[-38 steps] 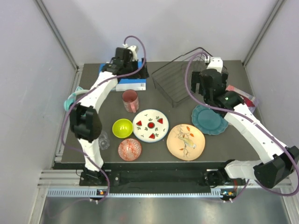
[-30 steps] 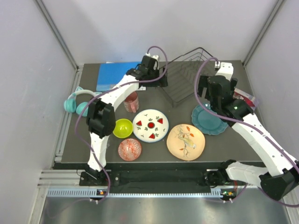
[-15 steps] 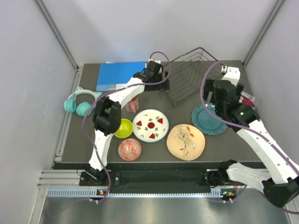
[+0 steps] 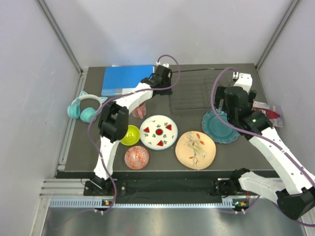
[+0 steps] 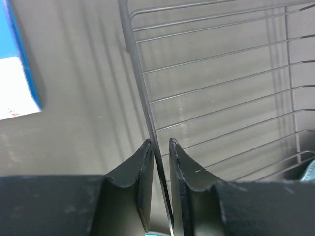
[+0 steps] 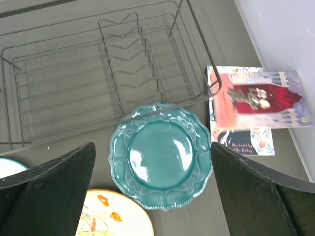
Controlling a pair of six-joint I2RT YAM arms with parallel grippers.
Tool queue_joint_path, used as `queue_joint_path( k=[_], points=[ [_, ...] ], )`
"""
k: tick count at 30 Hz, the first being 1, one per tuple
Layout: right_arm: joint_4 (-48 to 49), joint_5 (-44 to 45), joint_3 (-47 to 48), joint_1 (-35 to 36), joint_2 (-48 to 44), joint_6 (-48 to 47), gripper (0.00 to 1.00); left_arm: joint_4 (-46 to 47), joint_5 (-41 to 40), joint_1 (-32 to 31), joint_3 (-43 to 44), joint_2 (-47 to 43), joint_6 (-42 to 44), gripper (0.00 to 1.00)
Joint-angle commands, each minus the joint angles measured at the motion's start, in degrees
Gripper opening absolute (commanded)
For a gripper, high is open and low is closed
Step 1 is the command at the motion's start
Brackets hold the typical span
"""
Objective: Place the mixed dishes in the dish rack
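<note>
While my left hand (image 5: 160, 145) pinches the rim of the black wire dish rack (image 4: 194, 93), seemingly to steady it flat near the far edge of the tabletop (image 4: 231, 155), my right hand (image 6: 151, 147) gapes wide over the teal scalloped plate (image 4: 220, 126).

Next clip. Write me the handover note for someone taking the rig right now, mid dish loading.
Left claw: shut on a rim wire of the dish rack. Right claw: open above the teal scalloped plate.
Rack lies flat at the back, empty. White plate, peach plate, lime bowl, red patterned bowl and red tumbler sit on the table; clear glass not in view.
Done: nothing loaded. Left: every dish.
</note>
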Motion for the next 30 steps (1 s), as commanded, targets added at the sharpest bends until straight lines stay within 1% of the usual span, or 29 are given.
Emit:
queue_joint_path(
  k=[1,8,13,18,20,23,24,25,30],
  points=[
    [1.90,-1.72,0.51,-0.74,0.89,0.37,1.00,0.87,-2.72,1.01,-3.05,-4.87,7.09,0.23],
    [2.52,-2.33,-0.02,-1.09,2.82,-0.07,1.00,2.53,-7.64,4.16,-3.14,-5.75,9.03,0.24],
    [2.87,-2.77,-0.64,-2.41,3.52,-0.24,1.00,2.45,-9.14,6.46,-3.84,-6.98,10.52,0.25],
    [3.92,-3.39,-0.11,-3.55,5.02,-0.77,1.00,2.45,-9.23,7.69,-9.20,-10.49,11.58,0.25],
    [4.19,-3.65,0.07,-3.82,5.55,-0.77,1.00,2.28,-8.88,7.78,-11.21,-11.72,11.84,0.28],
    [4.71,-4.44,0.33,-3.99,6.86,-0.77,1.00,1.40,-6.86,7.69,-11.67,-12.16,12.37,0.70],
    [4.98,-4.97,0.42,-3.99,7.13,-0.68,1.00,1.13,-6.86,7.69,-11.40,-12.16,12.37,0.94],
    [4.98,-5.15,0.59,-3.91,7.48,-0.60,1.00,0.61,-6.34,7.69,-11.05,-12.16,12.28,0.99],
    [5.16,-7.60,2.00,-3.91,9.94,-0.51,1.00,-2.03,-4.75,7.78,-5.61,-12.87,12.19,0.99]
  ],
)
